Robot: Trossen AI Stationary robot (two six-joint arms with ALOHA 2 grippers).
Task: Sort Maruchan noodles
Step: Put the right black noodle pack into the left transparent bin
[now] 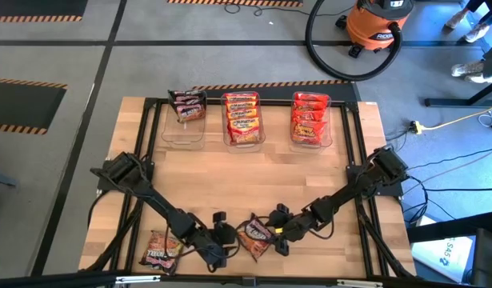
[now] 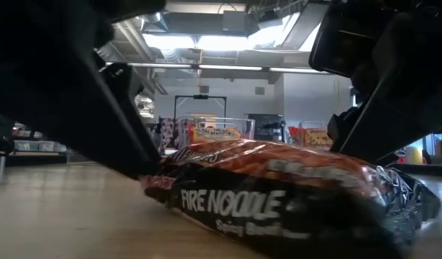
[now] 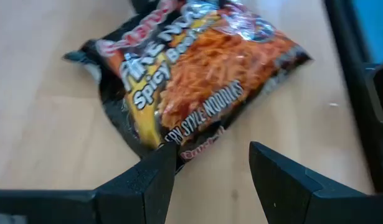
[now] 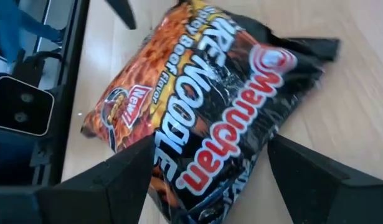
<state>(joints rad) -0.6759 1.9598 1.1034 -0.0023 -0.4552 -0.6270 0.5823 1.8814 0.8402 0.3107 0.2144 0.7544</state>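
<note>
- Table (image 1: 254,172): light wooden slab top, bordered by a black metal frame.
- Far edge of the table: three clear plastic tubs in a row. The left tub (image 1: 184,124) holds stacked dark purple-black glossy noodle packets (image 1: 187,106). The middle tub (image 1: 244,120) holds stacked orange-yellow packets (image 1: 242,118). The right tub (image 1: 311,120) holds stacked red packets (image 1: 309,118).
- Near edge, centre: a dark black-and-orange glossy "Fire Noodle" packet (image 1: 254,238) lies flat on the table between the two grippers.
- Near edge, left: a second dark packet (image 1: 160,251) lies flat beside the left arm.
- Left gripper (image 3: 211,163): positioned low, just beside the centre packet; jaws released, nothing between them.
- Right gripper (image 4: 210,163): positioned on the opposite side of the same packet; jaws spread wide over the packet's end, not clamped on it.
- Floor beyond the table: an orange shop vacuum (image 1: 378,24) with a black hose.
</note>
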